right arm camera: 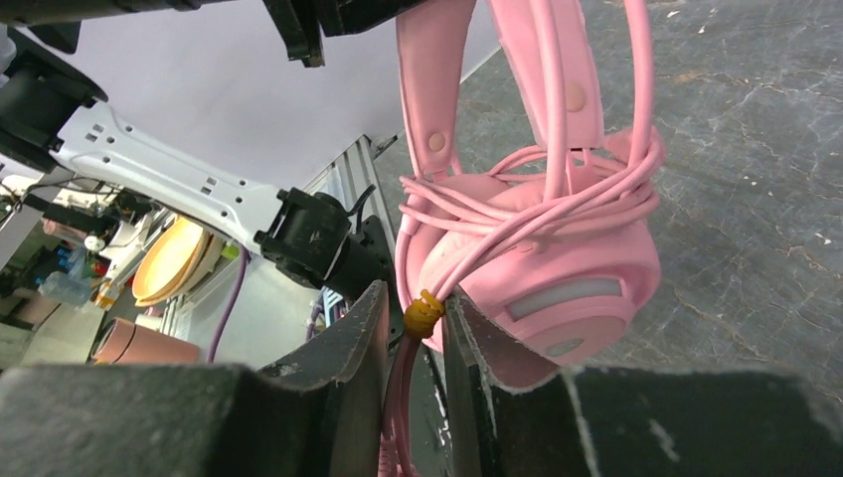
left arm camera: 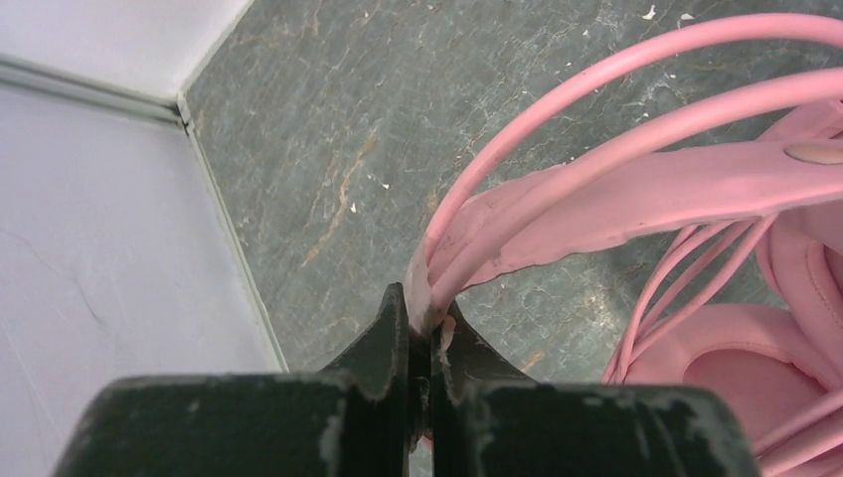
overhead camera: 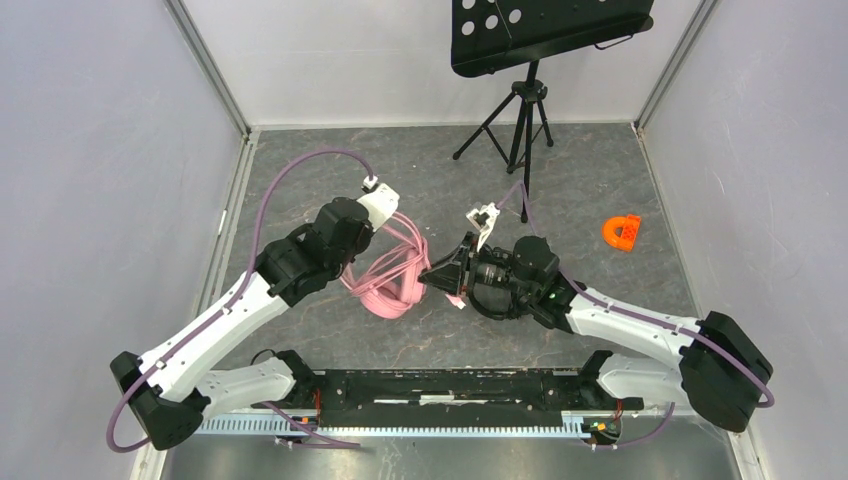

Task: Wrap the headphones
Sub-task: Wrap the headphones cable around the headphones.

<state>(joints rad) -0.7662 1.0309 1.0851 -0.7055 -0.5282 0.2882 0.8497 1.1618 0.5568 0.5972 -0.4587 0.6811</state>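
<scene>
One headset in view: pink headphones (overhead camera: 385, 285), just to the 9 o'clock side of the table's middle in the overhead view, between the two arms.
Headphones' pose: headband (left arm camera: 646, 194) up, ear cups (right arm camera: 557, 268) hanging below it.
Cable: pink cable (right arm camera: 557, 214) looped several times round the ear cups, with more strands running up along the headband.
Yellow band: a small yellow band (right arm camera: 422, 316) sits on the cable at the 3 o'clock edge of the ear cup.
Left gripper: left gripper (left arm camera: 422, 328), at 11 o'clock of the headphones, is clamped tight on the headband and the cable strands beside it.
Right gripper: right gripper (right arm camera: 416, 328), at 3 o'clock of the headphones, has its jaws a little apart; the cable and yellow band lie in the gap, and whether the pads press them cannot be told.
Table: grey stone-patterned table (overhead camera: 600, 170).
Orange piece: small orange piece (overhead camera: 621, 232) at 3 o'clock, well apart from the headphones.
Stand: black music stand (overhead camera: 527, 110) at 1 o'clock, near the far wall.
</scene>
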